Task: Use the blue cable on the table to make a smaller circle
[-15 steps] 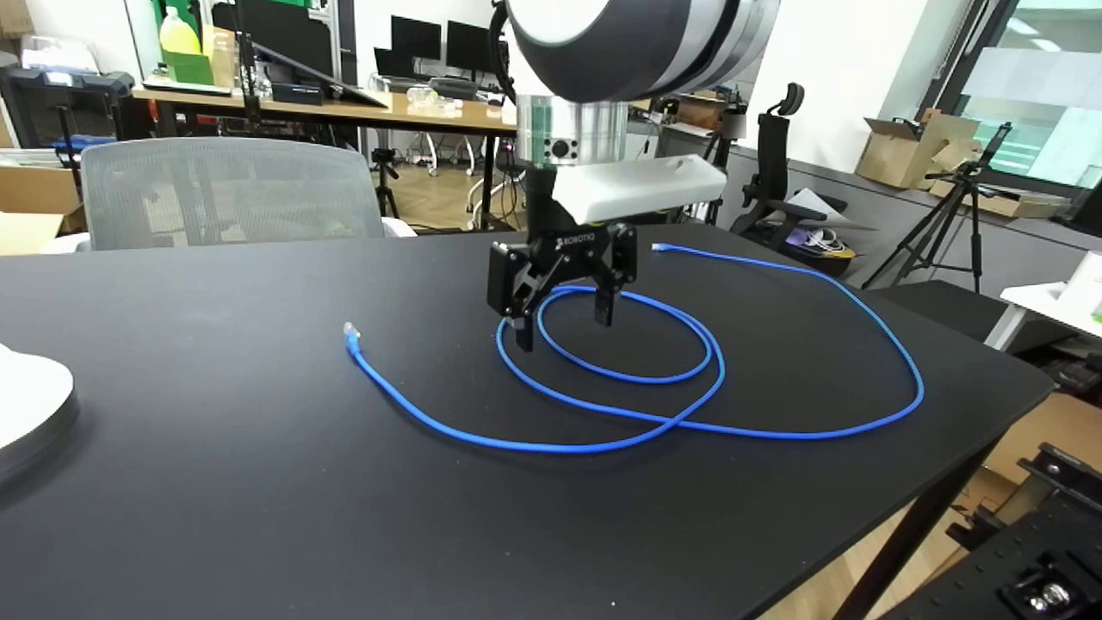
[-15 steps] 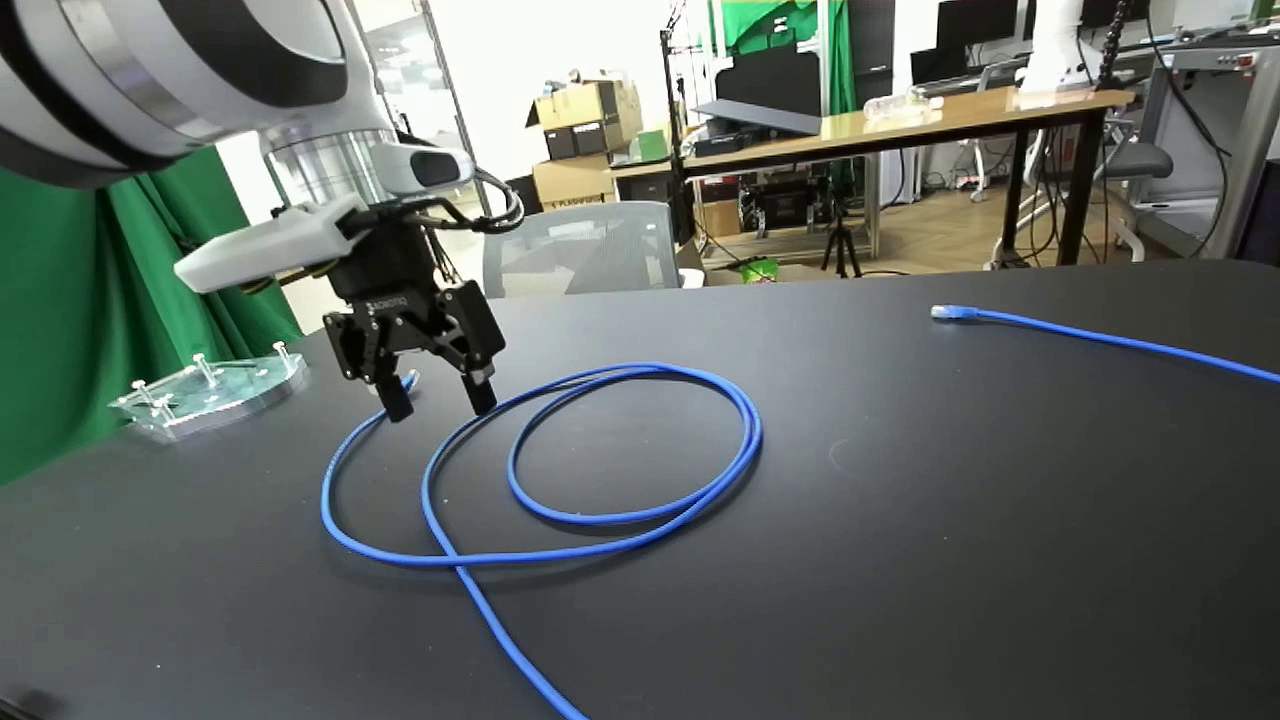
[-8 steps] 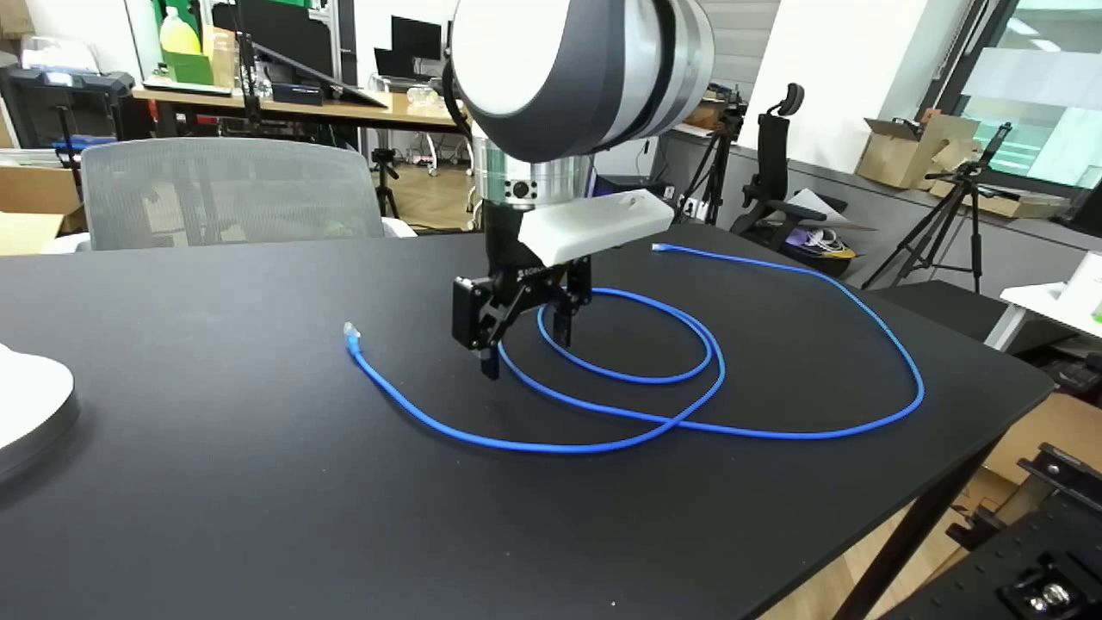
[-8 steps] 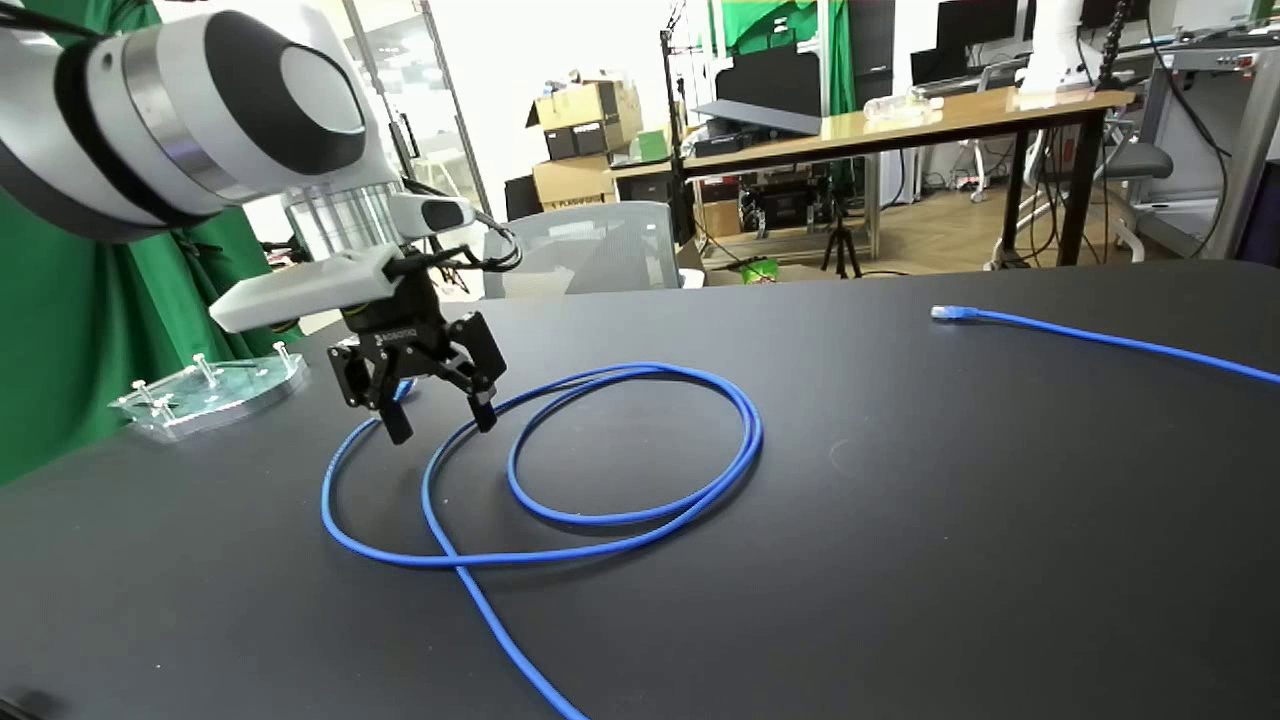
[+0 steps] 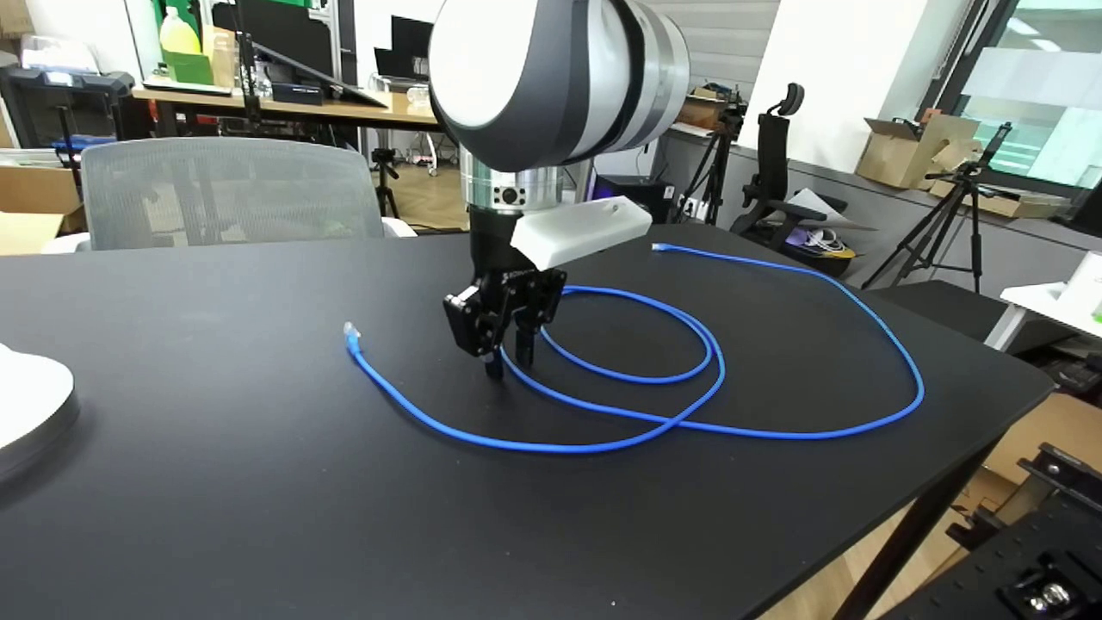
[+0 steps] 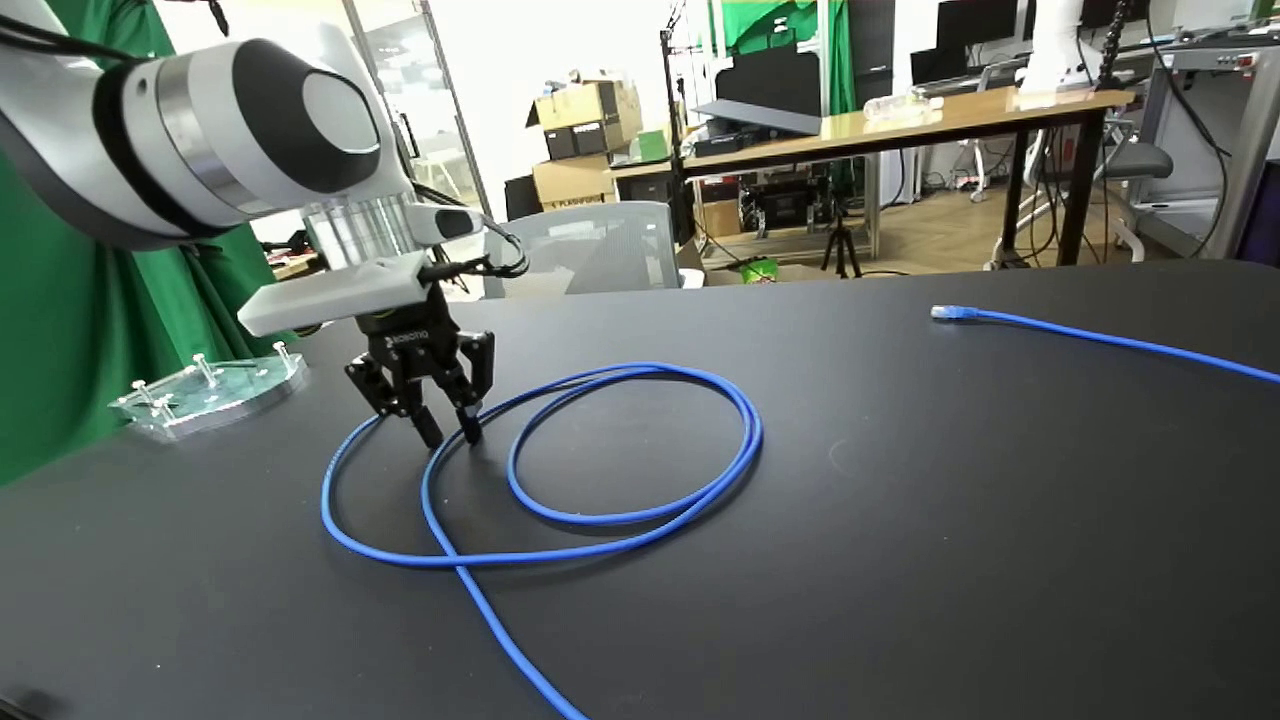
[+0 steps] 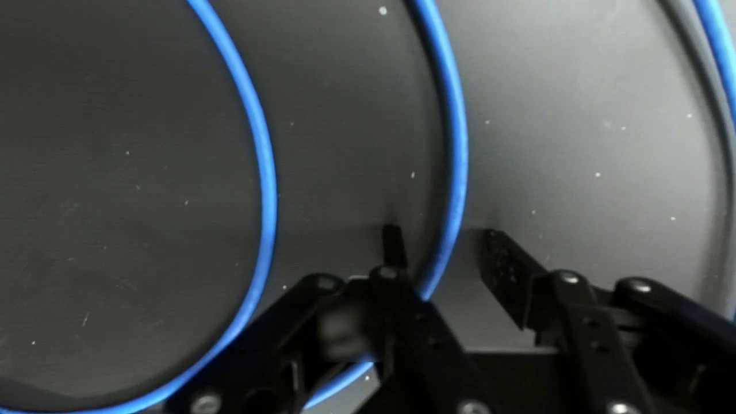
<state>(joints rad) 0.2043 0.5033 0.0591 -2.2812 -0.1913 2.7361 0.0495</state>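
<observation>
My gripper [image 7: 443, 245] is spread and straddling one curve of the cable [image 7: 458, 144] on the table [image 5: 258, 517], which runs through the gap roughly crosswise to how it closes. I'd guess a straight squeeze grabs it.

In an exterior view, a grey chair [image 6: 590, 250] stands behind the table's [image 6: 900, 560] far edge; a clear plate [image 6: 225, 392] by the left.

ok so the arm [image 5: 560, 77] has come down over the last second, sliding left in an exterior view; the gripper [image 6: 453, 441] is lower too, right near the table [image 6: 900, 500] now; its fingers [image 5: 525, 346] have pulled closer together, and they're down on either side of one blue cable [image 7: 458, 144] strand
</observation>
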